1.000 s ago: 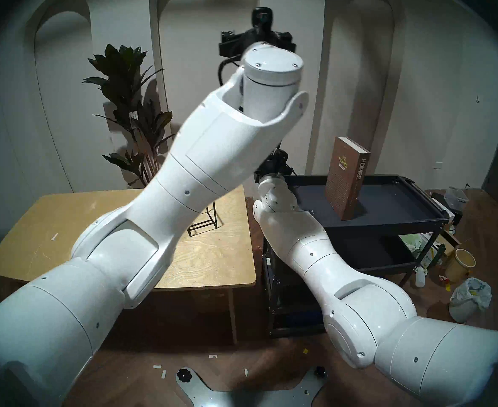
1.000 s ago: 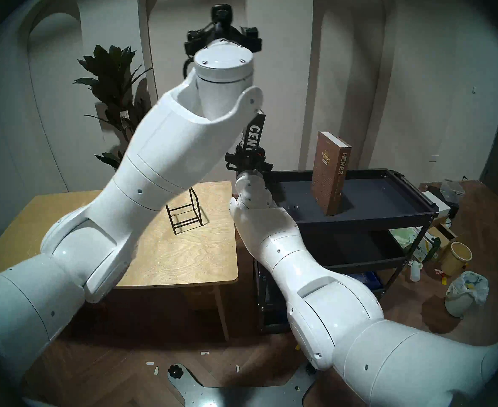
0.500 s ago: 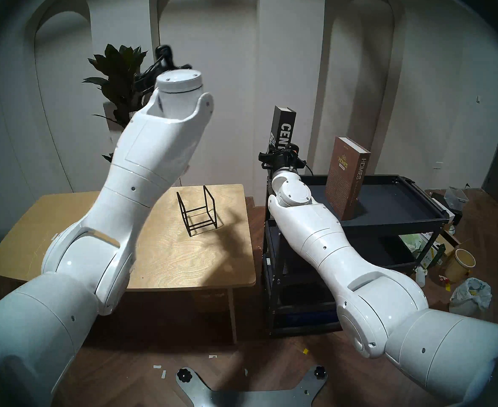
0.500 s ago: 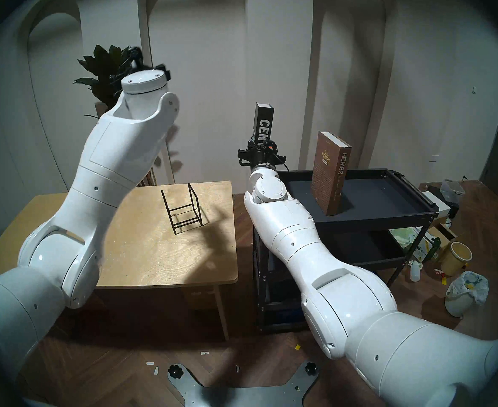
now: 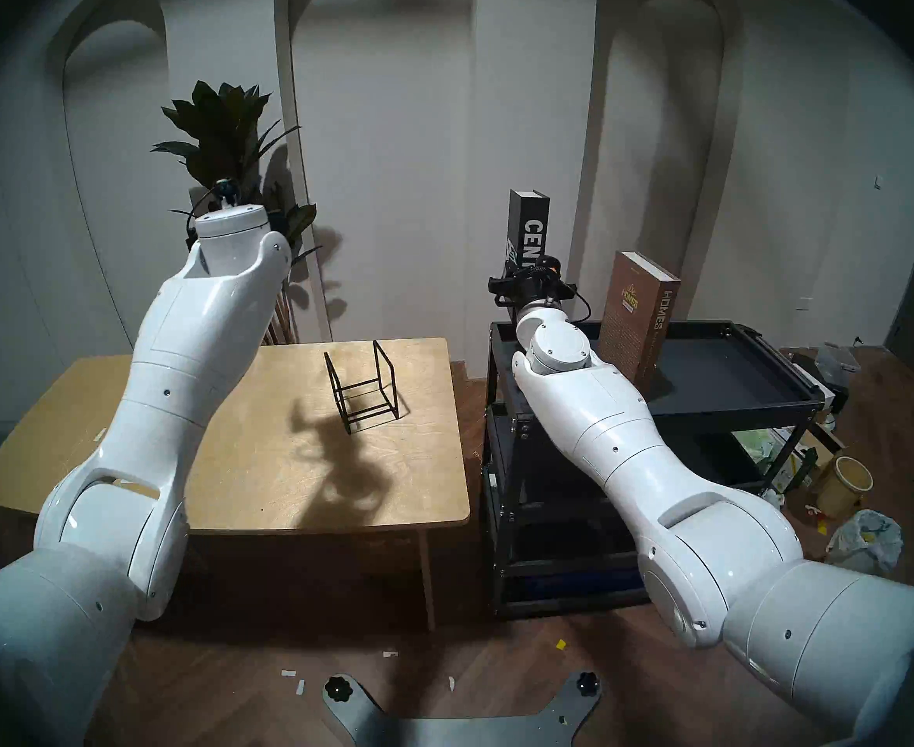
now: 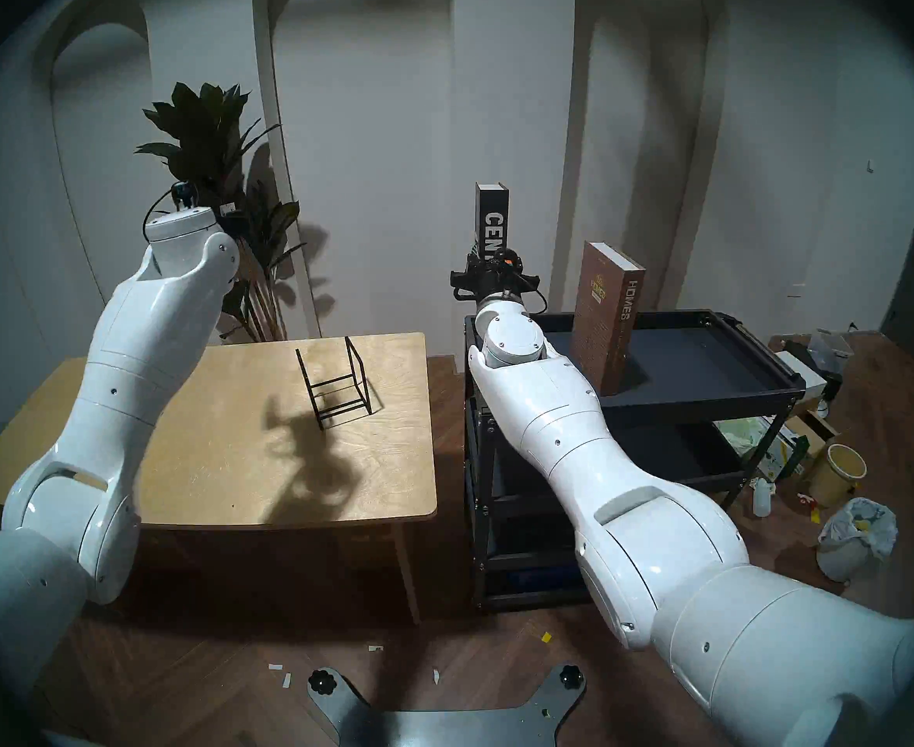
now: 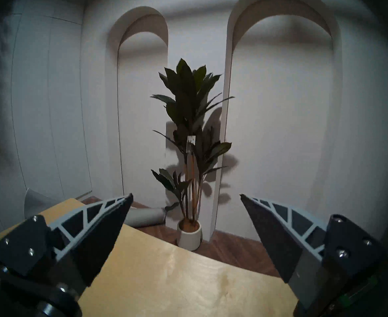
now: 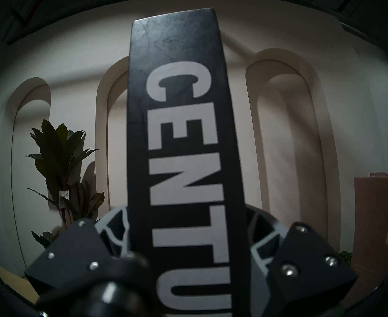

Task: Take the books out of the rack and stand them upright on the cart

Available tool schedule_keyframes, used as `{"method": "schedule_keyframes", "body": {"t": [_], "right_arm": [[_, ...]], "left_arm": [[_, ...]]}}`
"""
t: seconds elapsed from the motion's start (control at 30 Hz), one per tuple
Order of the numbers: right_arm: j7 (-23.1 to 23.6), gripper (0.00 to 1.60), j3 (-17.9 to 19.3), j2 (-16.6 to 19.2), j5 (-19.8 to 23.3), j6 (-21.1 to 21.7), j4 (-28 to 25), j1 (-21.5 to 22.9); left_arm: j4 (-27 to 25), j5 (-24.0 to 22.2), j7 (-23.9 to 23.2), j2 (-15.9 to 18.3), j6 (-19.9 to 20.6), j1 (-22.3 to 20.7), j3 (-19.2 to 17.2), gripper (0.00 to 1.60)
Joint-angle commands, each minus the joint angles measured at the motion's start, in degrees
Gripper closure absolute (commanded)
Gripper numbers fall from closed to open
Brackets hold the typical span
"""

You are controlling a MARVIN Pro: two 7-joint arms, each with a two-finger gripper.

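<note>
The right gripper (image 8: 188,248) is clamping the black book (image 5: 529,228) upright over the cart's (image 5: 713,401) left end, hiding its lower spine, while the left gripper (image 7: 186,197), spread wide, is hovering above the table (image 5: 260,460).

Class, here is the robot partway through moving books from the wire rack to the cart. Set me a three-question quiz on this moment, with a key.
1. True or false: the wire rack on the wooden table has no book in it.
2. Which book does the right gripper hold? A) black CENTURY book B) brown HOMES book
3. Fill in: the brown HOMES book stands upright on the cart's ____ shelf.

Key
1. True.
2. A; the jaws clamp both covers, spine facing the wrist camera. The left gripper is open and holds nothing.
3. Top.
</note>
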Motion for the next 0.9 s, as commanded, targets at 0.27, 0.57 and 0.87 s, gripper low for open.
{"method": "schedule_keyframes", "body": {"t": [0.27,0.57,0.87], "right_arm": [[-0.07,1.6,1.55,5.19,-0.21,2.43,-6.93,-3.97],[0.22,1.6,4.72,6.42,3.33,7.51,-11.83,-7.82],[1.36,1.6,5.82,9.45,6.31,16.11,-17.98,-13.97]], "left_arm": [[-7.7,-6.7,-14.62,8.42,3.96,8.47,-1.65,0.0],[-11.66,-9.97,-24.23,12.97,6.33,12.24,-1.78,0.0],[-14.5,-13.36,-33.35,16.95,7.56,15.6,-1.41,0.0]]}}
